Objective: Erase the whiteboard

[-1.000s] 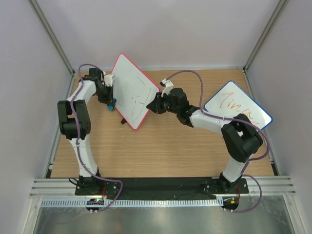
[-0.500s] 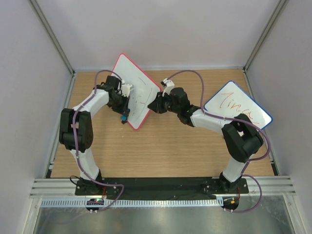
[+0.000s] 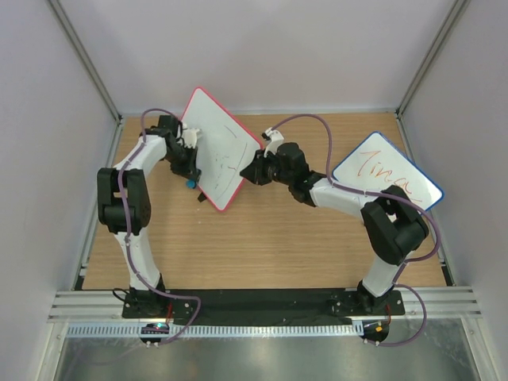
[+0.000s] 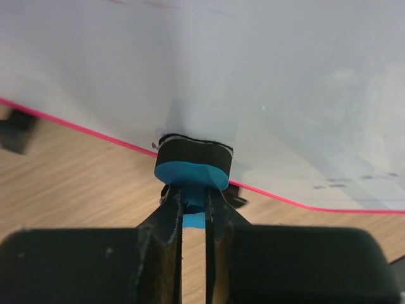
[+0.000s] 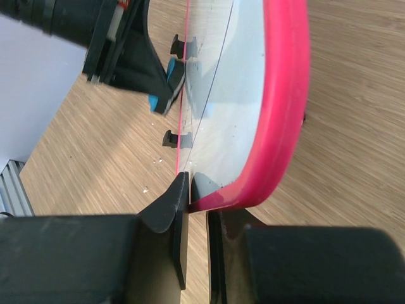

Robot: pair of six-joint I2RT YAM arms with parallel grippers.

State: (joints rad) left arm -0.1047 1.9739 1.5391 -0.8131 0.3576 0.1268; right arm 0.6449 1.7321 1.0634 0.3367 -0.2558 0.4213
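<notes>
Rectangular white whiteboard with thin red-pink frame (image 3: 221, 151) is standing tilted on edge over the far-centre of the wooden table (image 3: 262, 246), with a faint line and a few specks showing on its face. Right gripper (image 5: 197, 190) is clamping the frame's edge. Left gripper (image 4: 193, 199) is pinching a round blue eraser with black felt (image 4: 193, 166); the felt is touching the board face near its lower frame. Blue-framed board with orange writing (image 3: 386, 181) is lying at the right.

You'll find the whiteboard (image 3: 222, 155) between left gripper (image 4: 193, 204) and right gripper (image 5: 197, 195) (eraser (image 4: 192, 166) against its left side), other board (image 3: 386, 181) far right.
</notes>
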